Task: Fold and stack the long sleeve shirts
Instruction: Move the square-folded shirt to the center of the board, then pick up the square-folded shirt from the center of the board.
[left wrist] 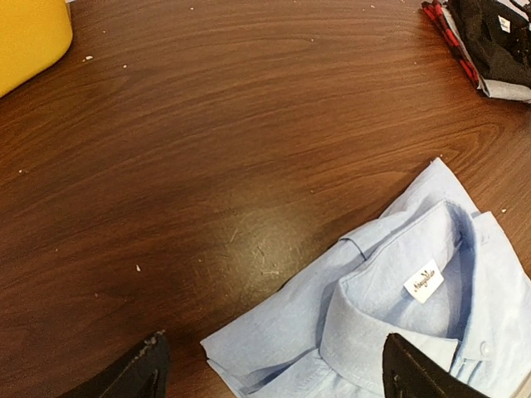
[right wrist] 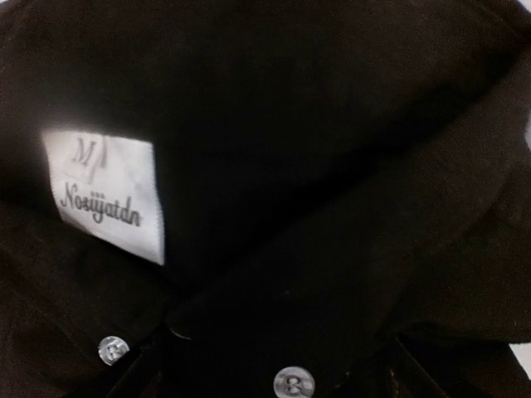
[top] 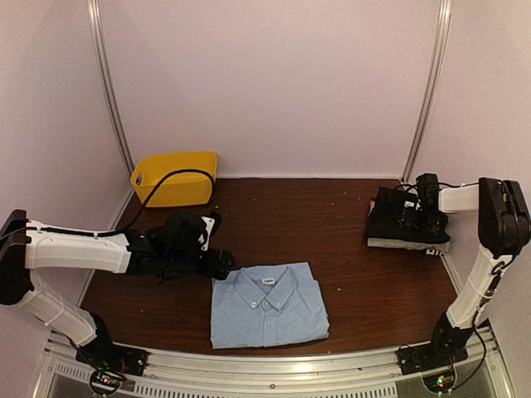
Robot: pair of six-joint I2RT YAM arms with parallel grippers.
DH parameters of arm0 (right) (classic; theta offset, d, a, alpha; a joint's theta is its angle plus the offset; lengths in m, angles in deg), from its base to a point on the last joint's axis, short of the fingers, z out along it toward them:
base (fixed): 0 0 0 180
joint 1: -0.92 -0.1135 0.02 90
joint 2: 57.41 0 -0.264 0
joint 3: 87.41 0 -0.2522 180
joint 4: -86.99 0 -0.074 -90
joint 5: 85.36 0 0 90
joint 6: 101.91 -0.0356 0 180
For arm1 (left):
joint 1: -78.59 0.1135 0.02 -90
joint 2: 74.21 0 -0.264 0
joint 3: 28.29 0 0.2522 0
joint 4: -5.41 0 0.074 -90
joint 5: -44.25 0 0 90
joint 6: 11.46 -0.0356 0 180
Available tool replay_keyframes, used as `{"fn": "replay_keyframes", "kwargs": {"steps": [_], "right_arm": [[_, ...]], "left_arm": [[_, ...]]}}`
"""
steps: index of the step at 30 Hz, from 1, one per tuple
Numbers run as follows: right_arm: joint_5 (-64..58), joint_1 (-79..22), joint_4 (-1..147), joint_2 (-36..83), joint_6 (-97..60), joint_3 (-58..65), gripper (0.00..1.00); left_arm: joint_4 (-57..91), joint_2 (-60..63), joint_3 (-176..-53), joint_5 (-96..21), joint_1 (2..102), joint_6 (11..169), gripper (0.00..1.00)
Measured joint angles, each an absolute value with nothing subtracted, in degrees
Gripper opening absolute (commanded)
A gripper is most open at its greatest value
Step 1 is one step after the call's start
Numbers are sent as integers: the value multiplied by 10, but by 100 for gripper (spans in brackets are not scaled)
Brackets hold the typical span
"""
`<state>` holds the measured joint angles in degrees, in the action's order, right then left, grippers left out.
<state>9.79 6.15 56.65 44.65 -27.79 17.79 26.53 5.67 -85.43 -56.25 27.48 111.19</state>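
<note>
A light blue shirt (top: 267, 305) is seen folded into a neat rectangle, front up. Its collar is buttoned and a small white label is sewn inside the neck. Well to the right of it and a little farther back, a black shirt (top: 382, 229) with small white buttons and a white size label is laid on a pale grey shirt (top: 398, 244), of which only a thin edge is shown. A strip of red-and-black cloth (left wrist: 448, 31) is glimpsed at that pile's side. A yellow bin (top: 174, 177) is set well behind and to the left of the blue shirt; its inside cannot be seen. The left gripper (top: 221, 264) is held just beside the blue shirt's left shoulder, fingers spread wide and nothing held. The right gripper (top: 413, 217) is placed on the black shirt; its fingers are wide apart, though whether they are starting to close cannot be told. A bare stretch of the dark wooden table (top: 348, 249) is left between the blue shirt and the pile. The blue shirt's hem is laid near the table's front edge.
</note>
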Motion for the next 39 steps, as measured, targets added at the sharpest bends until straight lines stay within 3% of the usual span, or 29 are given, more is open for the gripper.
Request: {"fn": "replay_keyframes", "kwargs": {"steps": [7,16,23,27,33,39], "right_arm": [[16,50,604,448,-226,184,81],[-90,-53,614,452,-167,176,78],[-89,-113,603,441,-176,172,90],[-43,-143,582,374,-215,176,94],[13,-292,583,247,-289,202,94],[20,-442,594,213,-399,311,93]], "left_arm": [[264,59,-852,-567,275,1112,92],[266,47,-829,-576,279,1113,96],[268,28,-809,-567,284,1130,98],[260,-2,-783,-535,284,1150,98],[235,-55,-707,-462,286,1192,98],[200,-68,-648,-378,306,1240,98]]}}
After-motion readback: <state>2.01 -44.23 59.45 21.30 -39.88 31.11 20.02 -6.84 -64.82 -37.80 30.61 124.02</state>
